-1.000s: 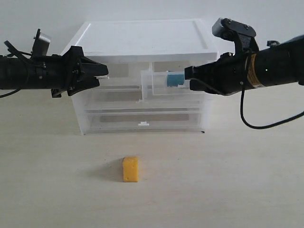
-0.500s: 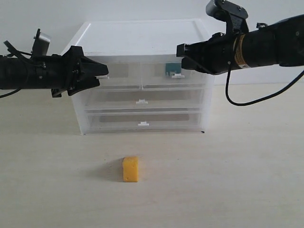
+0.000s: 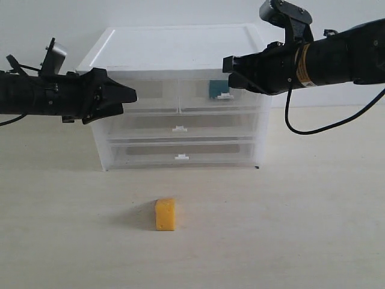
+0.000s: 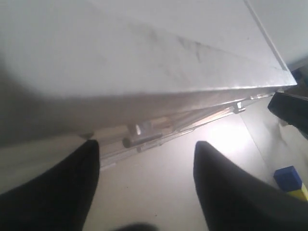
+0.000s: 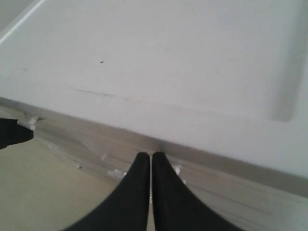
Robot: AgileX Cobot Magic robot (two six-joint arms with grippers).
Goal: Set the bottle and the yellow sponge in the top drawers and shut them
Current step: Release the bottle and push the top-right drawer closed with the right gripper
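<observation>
Right claw [image 3: 229, 72]: fingers [image 5: 139, 166] pressed together, nothing between them. It sits at the top front edge of the drawer unit [image 3: 180, 48], just above the white tab handle [image 3: 224, 96] of the right top drawer [image 3: 195, 96]. Can't tell if it touches the unit.

Right top drawer is closed, flush with the front. The bottle [image 3: 213, 89] is inside it. Only its teal label shows through the translucent front, next to the handle.

Left claw [image 3: 132, 94]: fingers [image 4: 86, 159] partly open, gripping nothing. It's level with the left top drawer [image 3: 153, 90], tips around the middle of that drawer's front. In the left wrist view the drawer's tab [image 4: 139, 136] sits between the two fingers. Contact with the tab: can't tell. That drawer looks closed.

Yellow sponge [image 3: 165, 215] stands on the counter [image 3: 289, 229] in front of the unit, roughly on the unit's centre line. It's well apart from the unit and from both claws.

Two full-width drawers below, upper [image 3: 144, 125] and lower [image 3: 144, 153], are both closed.

Left wrist view also catches the blue side of the yellow sponge on the counter off to the side, near the frame edge.
</observation>
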